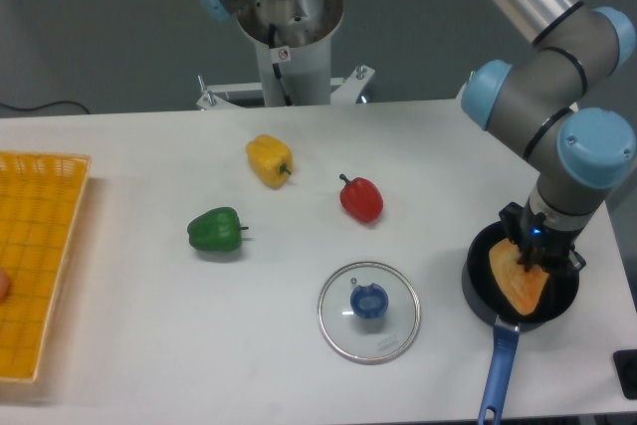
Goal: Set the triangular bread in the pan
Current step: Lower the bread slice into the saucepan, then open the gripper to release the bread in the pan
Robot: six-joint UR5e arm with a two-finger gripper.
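Although a small round sticker showed on the arm's grey base column (pixel 284 53), its marking was too small to read, and no other writing or brand could be made out. The golden-orange triangular wedge of toy bread (pixel 520 278) sat inside the small round black saucepan with the long blue handle (pixel 478 286), at the right end of the white surface (pixel 149 345). The black two-finger end effector (pixel 532 254) stood directly over the bread's upper edge, touching or nearly touching it. Its fingers were hidden against the dark pan and the wrist body, so whether it was open or gripping the bread could not be told.

The pan's handle ran toward the lower frame edge and was cut off there. Left of the pan lay a round glass lid with a blue knob (pixel 369 311). Behind the lid was a red bell pepper (pixel 361 198), and further left were a yellow bell pepper (pixel 270 160) and a green bell pepper (pixel 215 231), well apart from each other. A yellow mesh tray (pixel 35 266) was cut by the left edge, with an unidentifiable orange object just visible at its border. A dark object at the lower right corner (pixel 627 373) was also cropped.
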